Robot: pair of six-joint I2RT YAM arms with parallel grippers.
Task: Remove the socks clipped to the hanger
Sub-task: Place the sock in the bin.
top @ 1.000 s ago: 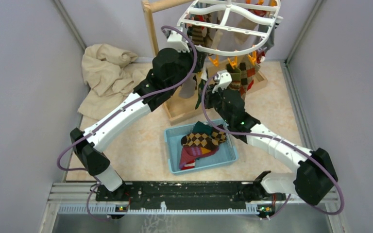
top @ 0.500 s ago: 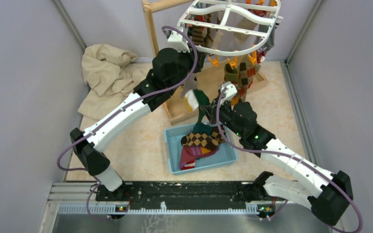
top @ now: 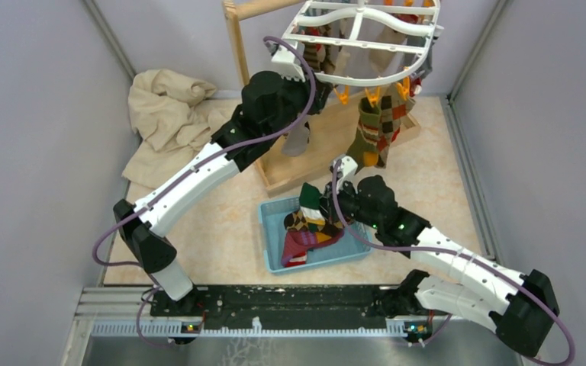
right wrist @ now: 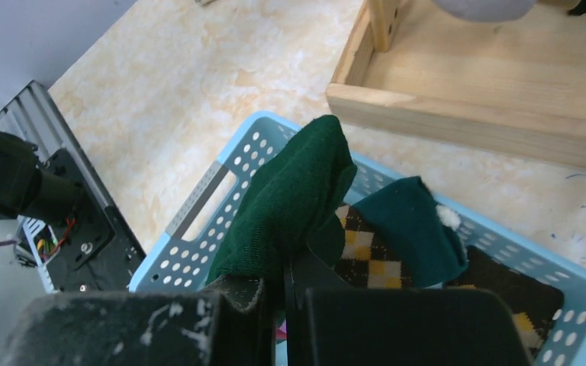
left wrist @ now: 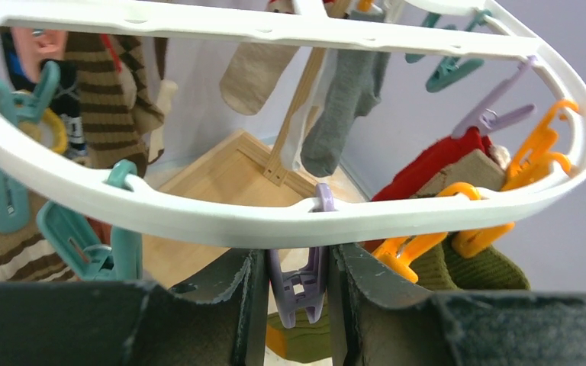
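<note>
While the right gripper [right wrist: 275,286] is clamped tight on a dark green sock [right wrist: 290,191] above the blue basket [right wrist: 191,202] holding argyle socks [right wrist: 362,248], the left gripper [left wrist: 296,263] sits under the near rim of the hanger [left wrist: 198,217], its jaws parted either side of a lilac clip [left wrist: 303,288]. Orange clips [left wrist: 420,244] crowd its right and teal clips [left wrist: 84,244] its left. More socks [left wrist: 343,99] hang beyond. A wooden stand [top: 236,46] is behind the basket and a beige cloth [top: 168,114] lies far left.
</note>
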